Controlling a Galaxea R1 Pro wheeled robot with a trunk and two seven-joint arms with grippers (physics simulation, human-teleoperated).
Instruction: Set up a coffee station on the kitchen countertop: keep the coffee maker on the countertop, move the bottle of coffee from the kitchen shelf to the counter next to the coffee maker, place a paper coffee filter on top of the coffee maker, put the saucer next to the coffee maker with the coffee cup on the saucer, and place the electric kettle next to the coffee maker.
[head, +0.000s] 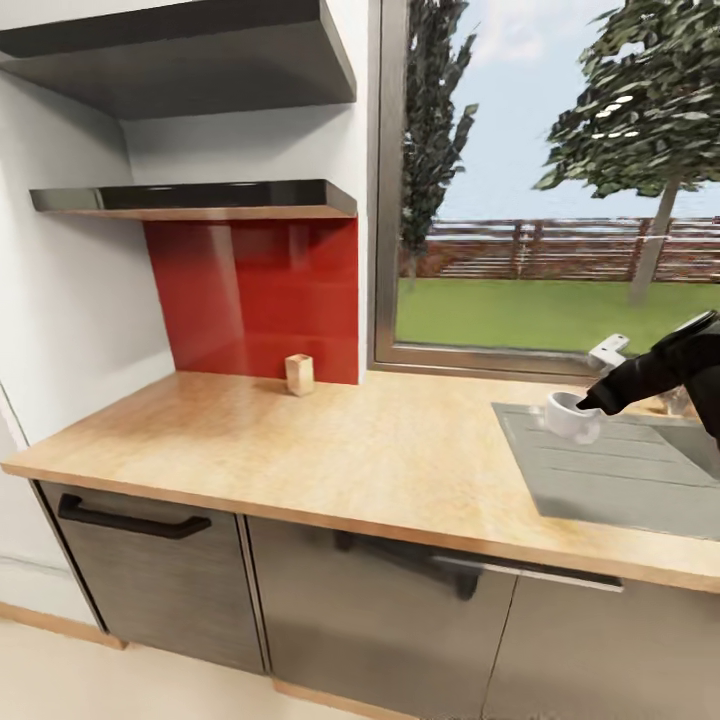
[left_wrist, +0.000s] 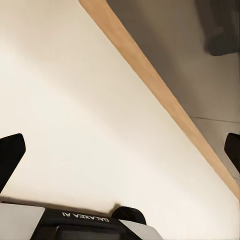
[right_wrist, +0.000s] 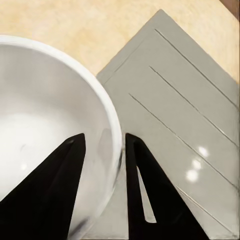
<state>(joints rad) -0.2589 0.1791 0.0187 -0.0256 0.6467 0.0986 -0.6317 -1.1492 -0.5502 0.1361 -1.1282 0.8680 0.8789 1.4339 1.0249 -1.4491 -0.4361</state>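
Right gripper (head: 588, 405): closed on cup (head: 572, 416) rim, one finger inside the bowl, one outside against the wall; cup tilted, held above grey drainboard (head: 620, 470) set in the surface (head: 330, 450). Right wrist view: black fingers (right_wrist: 150, 195) pinching cup wall (right_wrist: 60, 140), grooved drainboard and wood grain beneath.
Left gripper (left_wrist: 120, 150): jaws wide apart, nothing between them; pale floor (left_wrist: 75, 100) and wood plinth strip (left_wrist: 165, 100) below.
Surface: light wood, over grey cabinet fronts (head: 380, 610); small tan block (head: 299, 374) upright near red backsplash (head: 260, 295).
Wall: two dark shelves (head: 200, 198) at left.
Window (head: 540, 190): lawn, fence, trees beyond.
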